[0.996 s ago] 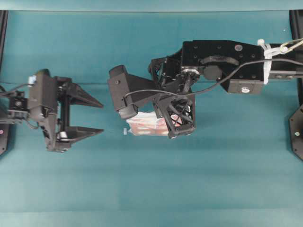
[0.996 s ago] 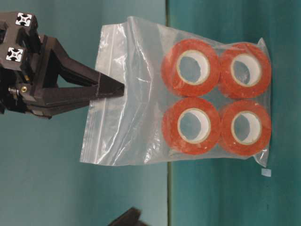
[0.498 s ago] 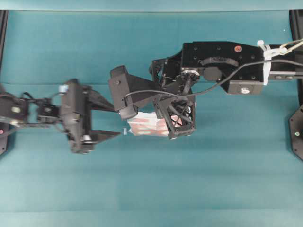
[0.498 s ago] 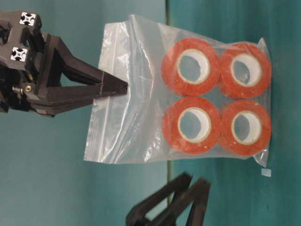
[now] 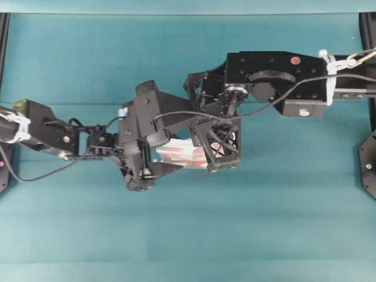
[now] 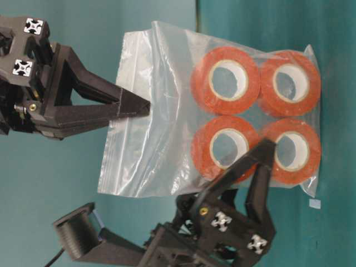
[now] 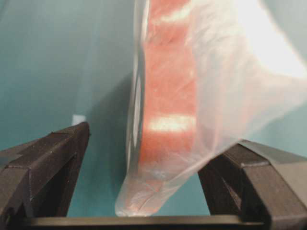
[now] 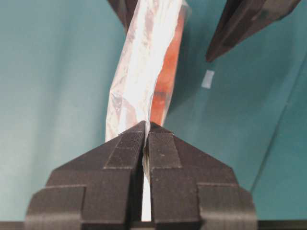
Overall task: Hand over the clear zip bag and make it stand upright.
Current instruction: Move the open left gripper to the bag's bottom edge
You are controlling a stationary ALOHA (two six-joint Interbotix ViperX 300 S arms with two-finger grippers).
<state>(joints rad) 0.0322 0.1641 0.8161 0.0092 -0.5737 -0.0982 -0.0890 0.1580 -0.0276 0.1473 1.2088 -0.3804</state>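
right gripper [image 8: 146, 132]: clenched on zip edge of clear zip bag [image 6: 167, 111] | bag: hangs between both grippers, four orange-red tape rolls [image 6: 225, 78] inside | left gripper [image 7: 144, 167]: fingers spread wide, straddling bag's lower end, at 9 o'clock of right gripper overhead

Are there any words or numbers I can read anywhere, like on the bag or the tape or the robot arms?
None can be read.
Clear zip bag: no print visible.
Orange-red tape rolls: plain, white cores blank.
Right arm: an embossed oval mark, too small to read.
Small white tag on the table: looks blank.
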